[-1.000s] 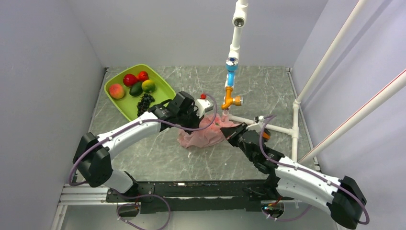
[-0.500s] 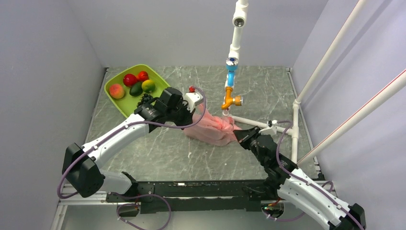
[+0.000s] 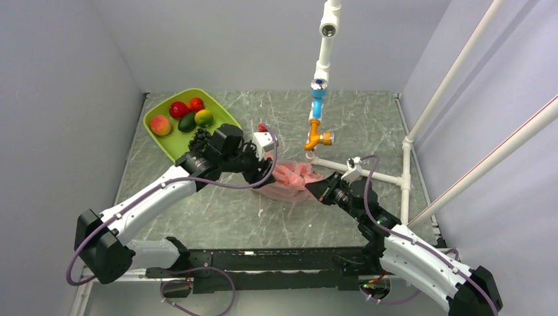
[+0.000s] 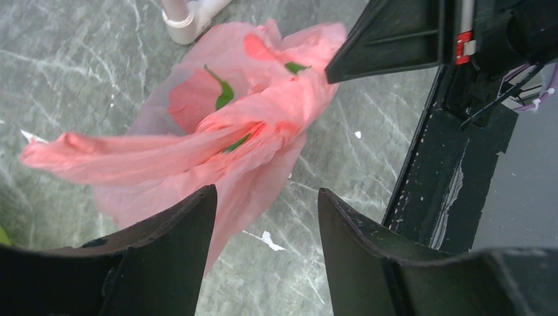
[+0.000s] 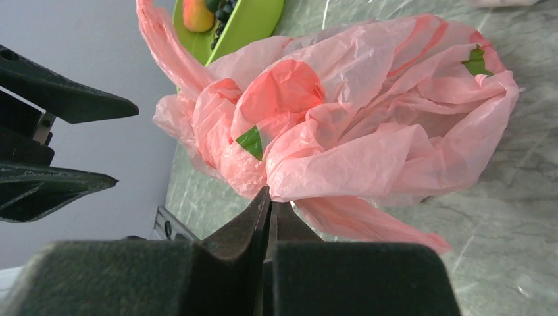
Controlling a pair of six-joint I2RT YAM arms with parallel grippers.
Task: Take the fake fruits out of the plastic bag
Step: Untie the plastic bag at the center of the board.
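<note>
okay, your left hand [image 4: 266, 194] hangs open over the plastic bag [image 4: 197, 151] on the counter [image 4: 79, 66]; your right hand [image 5: 266, 201] pinches its edge.

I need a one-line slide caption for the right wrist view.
Right gripper shut on the pink plastic bag; left gripper open nearby; green tray behind.

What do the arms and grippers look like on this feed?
The left arm and right arm match: white links between bulky black joints, with a thin purple cable looping alongside each. The left gripper and right gripper have matte black, wedge-shaped fingers that taper to narrow tips.
</note>
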